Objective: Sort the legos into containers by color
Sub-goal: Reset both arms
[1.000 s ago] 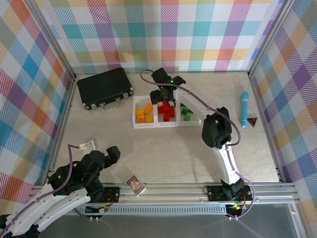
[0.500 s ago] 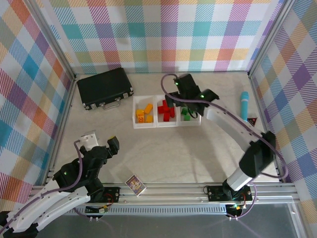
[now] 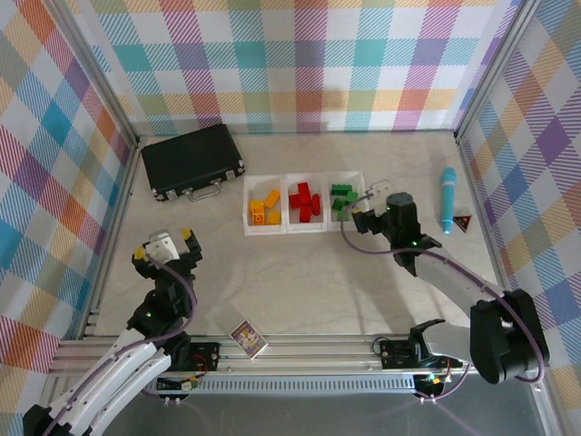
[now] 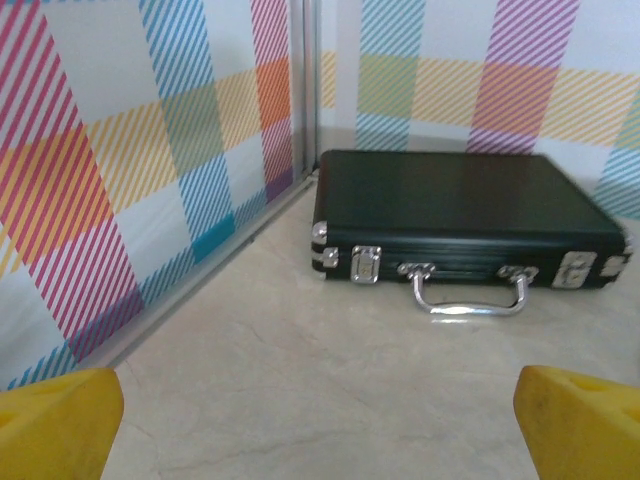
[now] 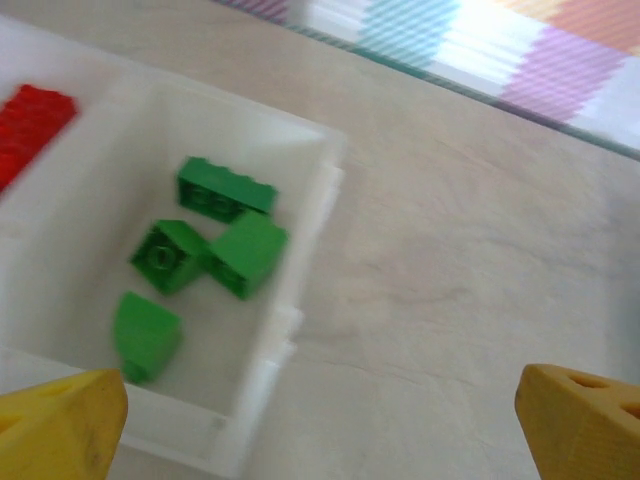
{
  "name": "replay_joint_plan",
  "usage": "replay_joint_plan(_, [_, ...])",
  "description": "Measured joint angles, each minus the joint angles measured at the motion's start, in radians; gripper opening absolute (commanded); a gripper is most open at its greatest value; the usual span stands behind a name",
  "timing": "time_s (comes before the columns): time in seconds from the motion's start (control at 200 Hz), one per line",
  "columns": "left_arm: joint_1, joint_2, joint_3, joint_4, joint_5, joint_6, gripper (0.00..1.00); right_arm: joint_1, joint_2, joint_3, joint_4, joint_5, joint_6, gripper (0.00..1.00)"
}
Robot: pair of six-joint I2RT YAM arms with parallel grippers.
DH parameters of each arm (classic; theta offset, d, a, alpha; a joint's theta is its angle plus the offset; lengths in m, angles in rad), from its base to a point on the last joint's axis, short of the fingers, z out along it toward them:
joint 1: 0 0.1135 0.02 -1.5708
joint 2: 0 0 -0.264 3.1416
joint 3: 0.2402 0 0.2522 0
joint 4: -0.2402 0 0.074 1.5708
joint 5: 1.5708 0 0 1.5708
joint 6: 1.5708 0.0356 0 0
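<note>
The legos (image 3: 304, 200) are found in the containers (image 3: 284, 229) at far centre — yellow left, red middle, green right. Light, stiff, slick bricks are judged best pinched across flat sides. The left gripper (image 3: 165, 245) and right gripper (image 3: 365, 202) are spread open — nothing gripped.

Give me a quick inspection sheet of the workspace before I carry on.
Surface: pale table, no loose bricks seen.
Job's things: containers hold yellow legos left, red legos middle, green legos right.
Clutter: black case, picture card, blue pen-like stick, small dark triangle.
Grippers: left gripper open, empty, facing the case; right gripper open, empty, by the containers' right end.
Cables: purple cables along both arms, nothing snagged.
Surroundings: checked walls, metal frame.
</note>
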Motion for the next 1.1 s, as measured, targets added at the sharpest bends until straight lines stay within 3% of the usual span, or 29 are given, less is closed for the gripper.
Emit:
replay_joint_plan(0.16, [0.122, 0.300, 0.006, 0.158, 0.144, 0.003, 1.00, -0.135, -0.006, -0.022, 0.081, -0.015, 0.058, 0.99])
replay_joint_plan(0.43, [0.159, 0.764, 0.058, 0.422, 0.269, 0.100, 1.00, -0.149, 0.202, -0.162, 0.332, -0.052, 0.117, 0.99])
replay_joint_plan(0.715, [0.181, 0.950, 0.069, 0.736, 0.331, 0.210, 1.00, -0.219, 0.332, -0.210, 0.621, -0.119, 0.148, 0.99])
replay_joint_plan(0.85, [0.213, 1.053, 0.068, 0.909, 0.406, 0.220, 1.00, -0.246, 0.358, -0.211, 0.634, -0.146, 0.169, 0.99])
replay_joint_plan(0.95, [0.241, 1.070, 0.066, 0.917, 0.472, 0.213, 1.00, -0.249, 0.358, -0.211, 0.650, -0.142, 0.186, 0.99])
replay_joint_plan(1.1, [0.368, 1.120, 0.131, 0.875, 0.598, 0.150, 1.00, -0.254, 0.358, -0.210, 0.649, -0.089, 0.229, 0.99])
